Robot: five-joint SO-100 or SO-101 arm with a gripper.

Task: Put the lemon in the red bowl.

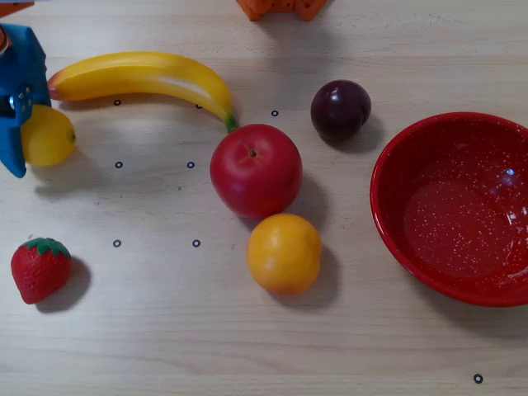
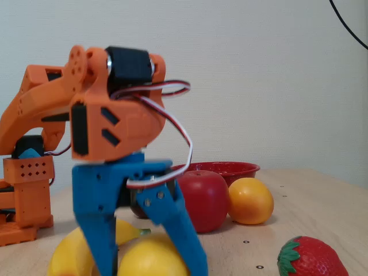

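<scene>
Lemon [image 1: 49,135] sits at the far left of the overhead view, right under the stem-less end of the banana [image 1: 140,78], with the blue claw [image 1: 18,136] hugging its left side. From up here only one blue finger really shows, so the grip itself is hard to read. Red bowl [image 1: 458,206] is way over on the right edge and it's empty — just speckled glaze, nothing in it. Between the two sit the apple [image 1: 256,169], the orange-coloured ball fruit [image 1: 284,252] and the plum [image 1: 341,108], with the strawberry [image 1: 40,268] at lower left, all loose on the worktop [image 1: 165,330].

Fixed view tells more: the lemon [image 2: 150,259] is low in frame between the two blue fingers [image 2: 179,237], which are spread around it like a tent. They look like they're touching or nearly touching its sides, but I can't tell if it's properly pinched yet. The bowl [image 2: 221,168] rim peeks out behind the apple [image 2: 202,198].

If I were driving this, I'd make sure the squeeze lands across the fat middle — glossy oval fruit likes to squirt out. Then lift well clear before swinging across, since the apple stands right in the path.
</scene>
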